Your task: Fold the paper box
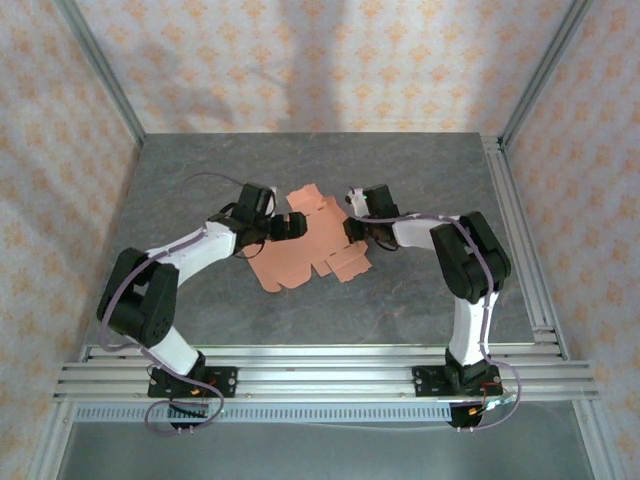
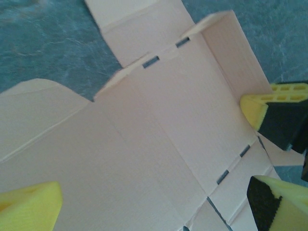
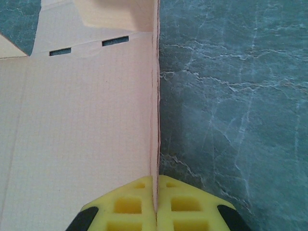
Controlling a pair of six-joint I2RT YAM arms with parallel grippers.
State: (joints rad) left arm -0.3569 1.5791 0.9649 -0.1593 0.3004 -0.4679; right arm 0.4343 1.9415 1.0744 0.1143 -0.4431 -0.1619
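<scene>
Nearest, along the front edge of the desk (image 1: 200, 180), aluminium rails (image 1: 320, 372) with both arm bases bolted on, elbows swung outward, forearms angled in toward the middle. Mid-desk, between the two grippers, the paper box (image 1: 300, 262): a salmon-pink die-cut sheet, mostly flat on the grey stone-patterned surface, with flaps toward both the near and the far side. Over the sheet's left part, the left gripper (image 1: 290, 225), spread wide and clasping nothing. From the left wrist, its yellow fingers (image 2: 29, 207) far apart at the bottom corners, the paper box (image 2: 144, 144) beneath them, with dark slots (image 2: 150, 61) cut along a crease. At the sheet's right edge, the right gripper (image 1: 352, 228), closed on the card. From the right wrist, the right gripper (image 3: 156, 190) pinched tight on the rim of a side panel (image 3: 155, 96) standing upright, the rest of the paper box (image 3: 82, 120) flat to the left of that wall, bare desk (image 3: 231, 120) to its right. Farther back, open desk, then walls (image 1: 300, 60) with an orange floral pattern.
</scene>
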